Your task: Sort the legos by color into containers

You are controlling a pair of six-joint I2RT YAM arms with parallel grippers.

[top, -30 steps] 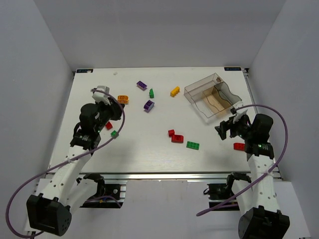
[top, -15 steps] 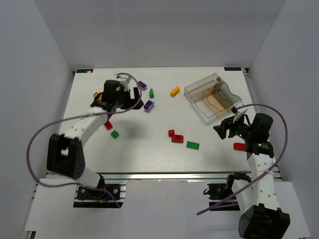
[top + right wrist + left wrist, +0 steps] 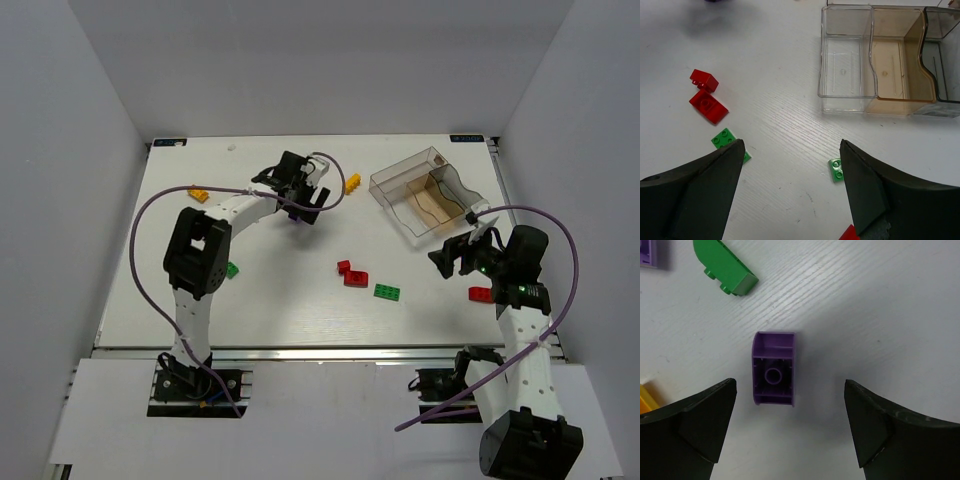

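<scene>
My left gripper (image 3: 307,203) reaches to the far middle of the table, and its jaws (image 3: 789,395) stand open. An upturned purple lego (image 3: 774,375) lies on the table between the fingers, nearer the left one, untouched. Just beyond it lie a green lego (image 3: 725,270) and the corner of another purple one (image 3: 651,254). My right gripper (image 3: 452,256) hovers open and empty near the clear box of containers (image 3: 405,168). In the right wrist view the box (image 3: 846,97) lies ahead, with two red legos (image 3: 708,106) and green legos (image 3: 724,138) (image 3: 836,169) on the table.
Scattered legos lie about: yellow (image 3: 352,183), orange (image 3: 199,193), green (image 3: 231,269), a red pair (image 3: 351,274), green (image 3: 387,291) and red (image 3: 480,294) beside the right arm. The left arm's purple cable loops over the table's left side.
The left arm has swung right and down to the far middle, over the purple lego, and its gripper has opened. The right arm has hardly moved.
</scene>
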